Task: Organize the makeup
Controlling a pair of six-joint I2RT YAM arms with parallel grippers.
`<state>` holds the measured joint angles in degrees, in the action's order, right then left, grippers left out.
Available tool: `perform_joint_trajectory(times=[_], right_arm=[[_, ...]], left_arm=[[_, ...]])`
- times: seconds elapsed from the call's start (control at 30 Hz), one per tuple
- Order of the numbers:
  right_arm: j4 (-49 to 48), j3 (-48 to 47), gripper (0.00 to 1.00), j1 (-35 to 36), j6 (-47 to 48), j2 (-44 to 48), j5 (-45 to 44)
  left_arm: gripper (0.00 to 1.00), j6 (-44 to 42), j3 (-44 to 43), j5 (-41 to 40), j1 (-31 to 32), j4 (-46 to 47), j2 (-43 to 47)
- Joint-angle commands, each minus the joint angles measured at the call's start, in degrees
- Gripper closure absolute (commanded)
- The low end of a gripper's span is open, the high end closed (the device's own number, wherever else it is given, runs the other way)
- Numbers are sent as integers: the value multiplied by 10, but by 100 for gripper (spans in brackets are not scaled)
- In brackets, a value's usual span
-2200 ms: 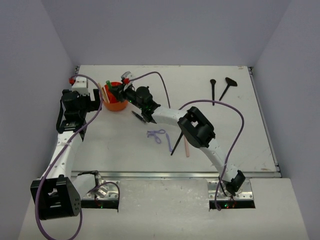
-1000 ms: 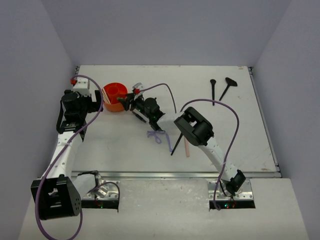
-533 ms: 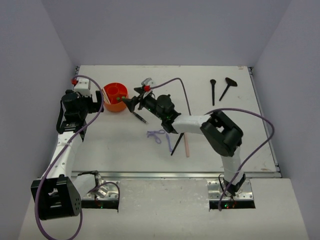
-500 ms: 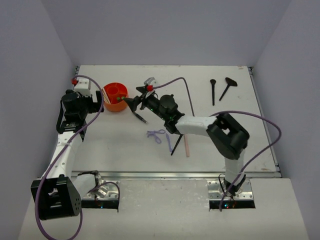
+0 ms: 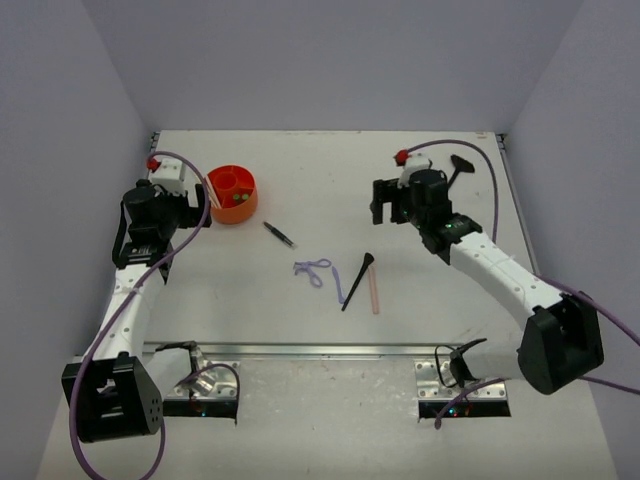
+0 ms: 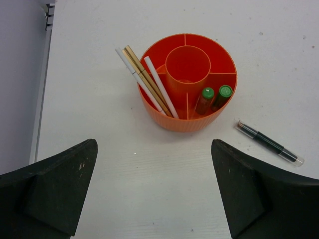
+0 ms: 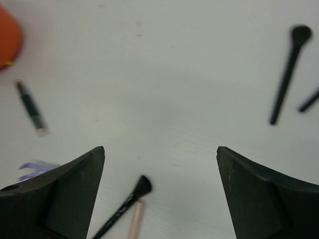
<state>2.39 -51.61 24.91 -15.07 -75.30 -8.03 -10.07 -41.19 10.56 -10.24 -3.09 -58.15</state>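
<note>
White table (image 5: 320, 165) — orange tub (image 5: 233, 214), scattered makeup (image 5: 357, 281)

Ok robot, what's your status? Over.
Left end effector, right end effector: open, empty. Pale sticks, green tubes in orange tub. Pencil, brushes, pink stick, lilac tool loose on table. Nothing blocking.

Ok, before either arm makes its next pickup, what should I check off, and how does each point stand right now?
1. Right claw open and empty: ok.
2. Left claw open, empty, facing the orange tub: ok.
3. Tub upright, pale sticks and green tubes inside outer compartments: ok.
4. Dark pencil put away: not ok, it lies outside, beside the tub.
5. Lilac looped tool, black brush, pink stick put away: not ok, loose, away from the tub.
6. Brush clear of pink stick: cannot tell.
</note>
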Motion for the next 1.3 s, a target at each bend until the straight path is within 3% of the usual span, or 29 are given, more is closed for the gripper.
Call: perform_joint_trajectory(times=[0.0,0.17,0.3,0.5,0.87,1.13,1.2,1.27], right_arm=[[82,-18,9,-116,-56,-2,-21],[91,-136,12,-214,-92,-144,-16],[109,-225,17,-252,-114,-277,-38],[206,-440,23,-289,-114,-476,-91],[284,-670,36,-305,-67,-658,-103],[291,-641,41,-329,-49,-659,-89],[291,-631,49,-336,-49,-657,-79],[291,-623,78,-338,-46,-654,-71]], left_arm=[[5,-1,-8,20,-7,11,9],[5,-3,-7,22,-8,10,3],[5,-4,-6,23,-8,10,-1],[5,-7,-7,22,-8,7,-4],[5,-3,-19,33,-8,-1,-21],[5,-5,-23,23,-8,-3,-20],[5,-5,-23,20,-8,-3,-19],[5,-6,-23,18,-8,-3,-17]])
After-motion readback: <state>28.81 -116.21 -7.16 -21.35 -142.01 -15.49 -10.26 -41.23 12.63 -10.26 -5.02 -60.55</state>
